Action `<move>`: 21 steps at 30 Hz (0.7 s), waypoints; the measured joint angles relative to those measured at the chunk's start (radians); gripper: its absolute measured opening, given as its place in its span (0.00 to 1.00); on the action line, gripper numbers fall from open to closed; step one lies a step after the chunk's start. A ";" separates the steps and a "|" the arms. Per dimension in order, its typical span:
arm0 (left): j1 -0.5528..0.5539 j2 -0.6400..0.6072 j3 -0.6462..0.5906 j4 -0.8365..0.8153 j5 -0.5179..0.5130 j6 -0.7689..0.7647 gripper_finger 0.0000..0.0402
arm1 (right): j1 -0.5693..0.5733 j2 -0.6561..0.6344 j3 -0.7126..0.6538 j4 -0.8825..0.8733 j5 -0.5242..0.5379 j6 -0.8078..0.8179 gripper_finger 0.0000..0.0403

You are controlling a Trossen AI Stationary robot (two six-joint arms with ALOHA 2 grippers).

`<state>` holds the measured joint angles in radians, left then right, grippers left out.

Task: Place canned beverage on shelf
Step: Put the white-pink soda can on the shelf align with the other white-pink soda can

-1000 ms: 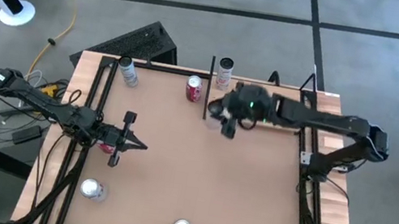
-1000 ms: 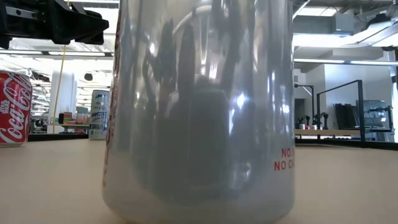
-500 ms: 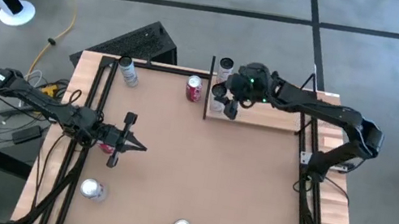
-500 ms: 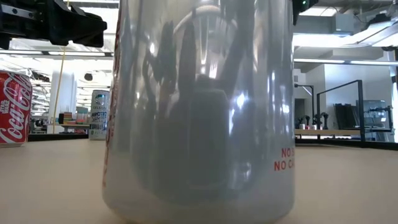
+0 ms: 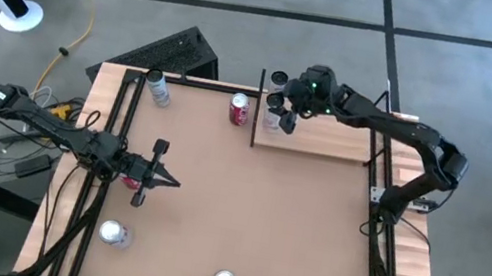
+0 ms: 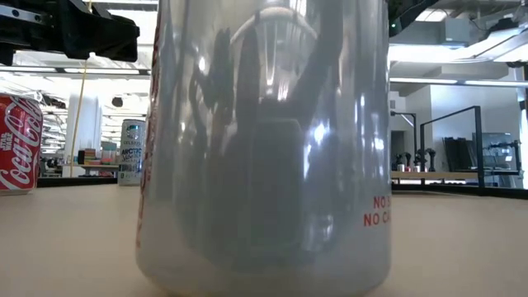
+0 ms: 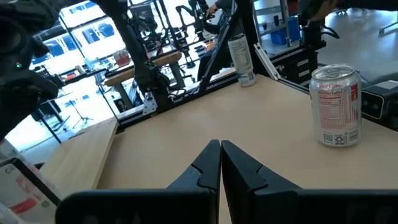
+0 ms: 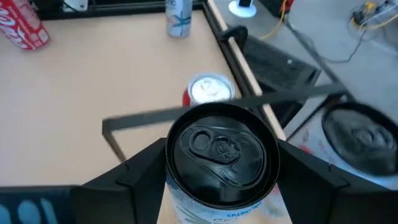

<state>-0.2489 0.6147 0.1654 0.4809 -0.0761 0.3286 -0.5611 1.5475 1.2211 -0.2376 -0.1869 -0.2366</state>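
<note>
**Right gripper holding a can over the rail end of the shelf**

Overhead view: the right gripper (image 5: 283, 114) reaches over the far left end of the shelf (image 5: 326, 144), a pale plank lying at the far edge of the table (image 5: 242, 219) with its thin black rail (image 5: 258, 108) at that end. Right wrist view: its fingers (image 8: 140, 168) stand spread on either side of a black-topped beverage can (image 8: 222, 155), clasping the can's body just below the rim; whether the can's base touches the plank cannot be told. A second can (image 5: 279, 84) stands at the far end of the rail, and a red can (image 5: 239, 109) stands on the table just beside the rail, outside the shelf. The left gripper (image 5: 168, 179) waits over the left side of the table with its fingers (image 7: 208, 165) pressed together, holding nothing. Further cans stand along the table's near edge; one silver can (image 6: 264, 140) fills most of the low view.
</note>
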 joint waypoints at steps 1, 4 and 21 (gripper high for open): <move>0.000 0.000 0.000 0.000 0.001 0.000 0.00 | -0.003 0.003 0.000 -0.002 -0.003 0.003 0.69; 0.000 0.000 0.000 0.000 0.002 0.000 0.00 | -0.010 0.014 0.001 0.031 -0.002 0.003 0.69; 0.000 0.000 0.000 -0.004 0.013 0.000 0.00 | -0.019 0.026 0.001 0.014 -0.028 0.019 0.69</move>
<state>-0.2493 0.6147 0.1654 0.4770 -0.0635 0.3290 -0.5797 1.5739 1.2217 -0.2237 -0.2146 -0.2180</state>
